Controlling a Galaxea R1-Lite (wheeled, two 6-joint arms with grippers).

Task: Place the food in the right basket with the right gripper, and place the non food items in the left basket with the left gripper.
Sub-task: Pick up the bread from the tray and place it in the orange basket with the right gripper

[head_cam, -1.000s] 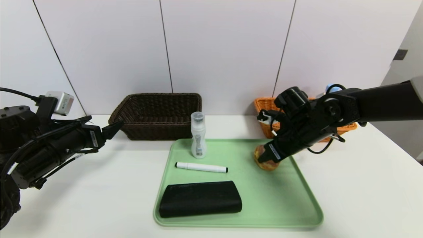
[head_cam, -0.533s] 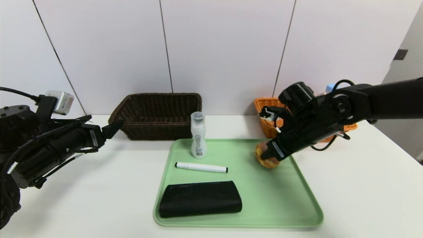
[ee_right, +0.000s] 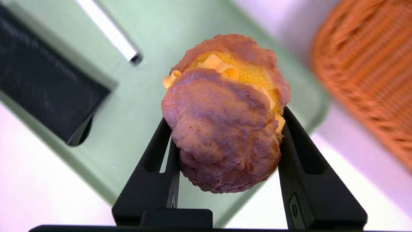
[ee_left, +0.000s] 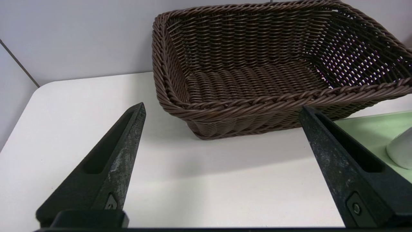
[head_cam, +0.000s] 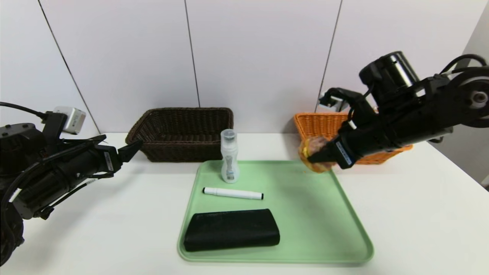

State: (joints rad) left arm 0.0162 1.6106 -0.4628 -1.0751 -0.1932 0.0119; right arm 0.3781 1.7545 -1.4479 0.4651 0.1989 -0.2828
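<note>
While right pincer grips one puff | tray: one marker, one bottle, one pouch

The white bench carries a green tray in the middle. Behind it stand a brown basket and an orange basket.

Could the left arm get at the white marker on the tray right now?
Probably yes. The left end effector hangs open beside the brown basket, and the marker lies bare on the green tray, apart from the bottle and black pouch.
</note>
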